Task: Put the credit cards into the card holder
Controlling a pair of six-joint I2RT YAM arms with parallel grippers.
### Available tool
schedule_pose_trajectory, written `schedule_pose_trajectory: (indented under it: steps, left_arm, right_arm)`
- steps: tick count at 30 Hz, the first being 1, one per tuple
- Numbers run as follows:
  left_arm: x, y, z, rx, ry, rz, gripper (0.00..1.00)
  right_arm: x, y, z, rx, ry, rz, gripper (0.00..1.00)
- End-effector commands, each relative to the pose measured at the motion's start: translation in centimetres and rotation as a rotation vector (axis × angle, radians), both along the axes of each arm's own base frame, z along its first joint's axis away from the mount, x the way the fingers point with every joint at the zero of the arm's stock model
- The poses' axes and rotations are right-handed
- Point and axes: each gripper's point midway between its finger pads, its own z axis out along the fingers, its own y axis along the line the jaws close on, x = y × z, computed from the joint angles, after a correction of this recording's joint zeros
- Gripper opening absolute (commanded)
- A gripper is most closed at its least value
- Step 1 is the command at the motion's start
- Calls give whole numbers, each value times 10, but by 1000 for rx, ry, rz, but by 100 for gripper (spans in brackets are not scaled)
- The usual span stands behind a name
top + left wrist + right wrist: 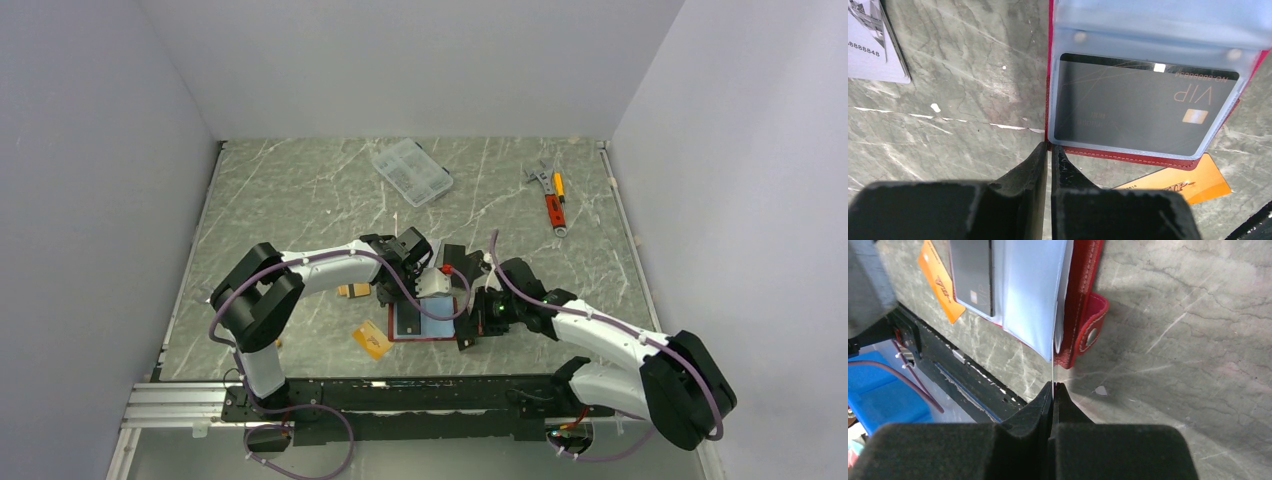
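Presently, thin card at card holder (1083, 290) sleeve (1030, 295) is pinched by closed right gripper (1053, 386), holder corner met by closed left gripper (1049, 146) (hold unclear); dark card (1138, 105) could be dislodged by tugging.

Finishes: bench (958, 100), smooth grey-green marbled surface, faint sheen; card holder (1083, 290), red grained leather-like cover, pale stitching, frosted translucent plastic sleeves; dark card (1143, 105), centre frame, glossy plastic; left hand (1049, 149), matt black, finely granular.
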Motion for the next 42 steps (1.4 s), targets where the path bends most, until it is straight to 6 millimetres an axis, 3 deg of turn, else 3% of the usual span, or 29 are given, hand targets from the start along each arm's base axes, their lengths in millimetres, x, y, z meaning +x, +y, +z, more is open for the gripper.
schedule_pose_trajectory:
  steps: [1, 9, 18, 26, 31, 42]
  left_arm:
    - [3, -7, -7, -1, -3, -25, 11]
    - [3, -7, -7, -2, -5, -25, 9]
    - [3, -10, -1, -24, -8, -33, 6]
    - [1, -11, 4, -48, -8, -34, 2]
    - [0, -21, 17, -119, 23, -29, 0]
    - [-2, -22, 30, -215, 94, -20, 0]
  right_arm:
    - [10, 12, 27, 67, -65, 22, 0]
    - [10, 20, 27, 100, -53, 41, 0]
    - [13, 38, 47, 175, -81, 97, 0]
    - [11, 37, 41, 162, -69, 91, 0]
    - [8, 49, 38, 202, -47, 119, 0]
    - [1, 52, 10, 146, 6, 139, 0]
